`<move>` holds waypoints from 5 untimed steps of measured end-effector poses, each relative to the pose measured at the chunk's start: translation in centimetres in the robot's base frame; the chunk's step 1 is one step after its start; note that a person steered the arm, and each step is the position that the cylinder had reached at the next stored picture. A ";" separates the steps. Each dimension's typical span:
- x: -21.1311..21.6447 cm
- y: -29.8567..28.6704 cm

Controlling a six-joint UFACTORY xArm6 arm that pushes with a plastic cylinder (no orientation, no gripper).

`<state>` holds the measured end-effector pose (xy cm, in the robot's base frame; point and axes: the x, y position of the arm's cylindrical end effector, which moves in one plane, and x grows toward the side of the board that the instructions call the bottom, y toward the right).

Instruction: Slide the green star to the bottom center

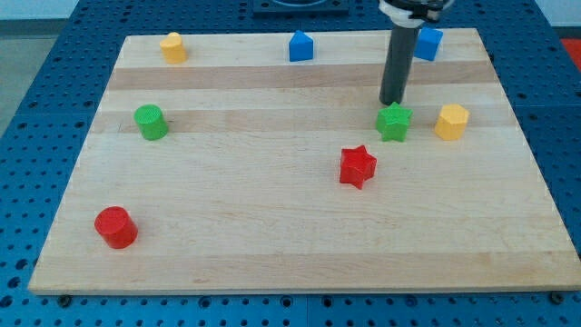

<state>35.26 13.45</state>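
The green star lies on the wooden board at the view's right, a little above mid-height. My tip stands right behind it, at its top edge, touching or nearly touching it. The dark rod rises straight up from there toward the view's top.
A red star lies below and left of the green star. A yellow hexagonal block sits just right of it. A blue block and a blue house-shaped block sit at the top. A yellow heart-shaped block, a green cylinder and a red cylinder stand at the left.
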 end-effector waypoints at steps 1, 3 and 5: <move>0.2 0.3; 2.6 0.3; 4.4 -0.3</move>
<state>39.68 13.15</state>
